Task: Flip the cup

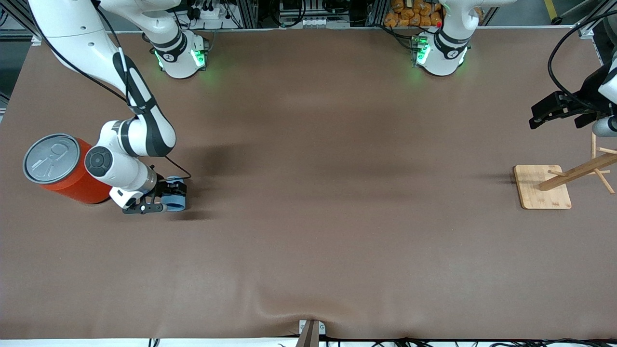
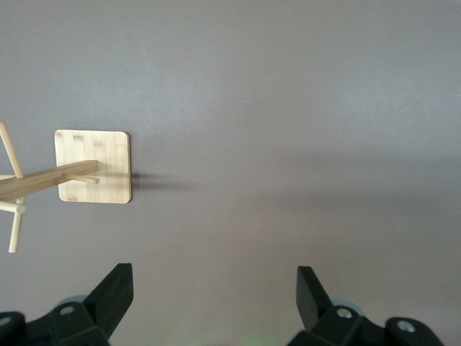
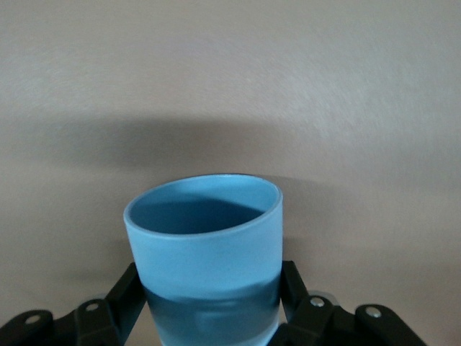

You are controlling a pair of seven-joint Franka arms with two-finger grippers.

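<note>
The small light-blue cup (image 1: 176, 196) sits between the fingers of my right gripper (image 1: 164, 197), close over the table beside the orange can, toward the right arm's end. In the right wrist view the cup (image 3: 205, 238) fills the middle, its darker blue mouth pointing away from the gripper (image 3: 209, 303), and both black fingers (image 3: 126, 295) press its sides. I cannot tell whether the cup touches the table. My left gripper (image 1: 532, 116) hangs open and empty, waiting above the left arm's end of the table; in the left wrist view (image 2: 215, 288) its fingers stand wide apart.
A large orange can (image 1: 72, 180) with a grey pull-tab lid stands right beside the right wrist. A wooden peg rack on a square base (image 1: 542, 187) stands toward the left arm's end, and also shows in the left wrist view (image 2: 94, 167). The brown table cover (image 1: 337, 217) spreads between them.
</note>
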